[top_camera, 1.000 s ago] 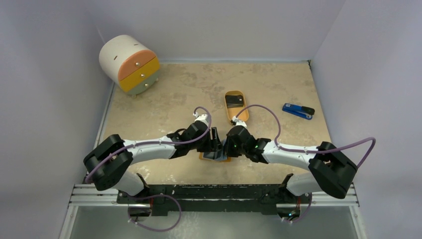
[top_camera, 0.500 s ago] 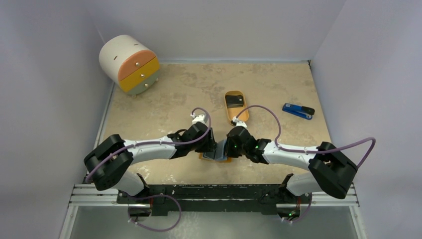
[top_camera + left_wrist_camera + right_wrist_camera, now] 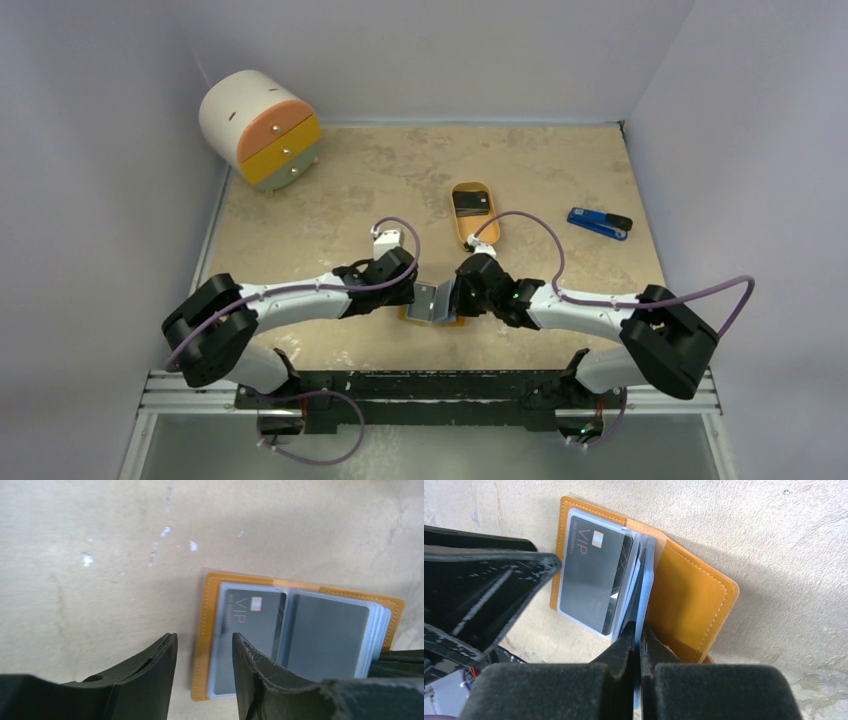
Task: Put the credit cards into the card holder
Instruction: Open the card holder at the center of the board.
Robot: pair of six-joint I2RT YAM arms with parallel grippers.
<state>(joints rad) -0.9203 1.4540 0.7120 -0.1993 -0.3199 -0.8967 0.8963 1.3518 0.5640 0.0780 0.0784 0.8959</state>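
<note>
On the table [image 3: 330,190] the holder [image 3: 689,595] lies open between both grippers; right gripper [image 3: 639,627] is clenched on its clear sleeves; left gripper [image 3: 203,637] stands released, straddling the holder's nearest edge; a card [image 3: 255,620] sits sleeved under one finger.

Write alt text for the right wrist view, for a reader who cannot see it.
The right tool is shut on the clear sleeves of an open orange card holder lying on a beige table. A dark card marked VIP sits in the left sleeve, and the left tool looms black beside it.
</note>
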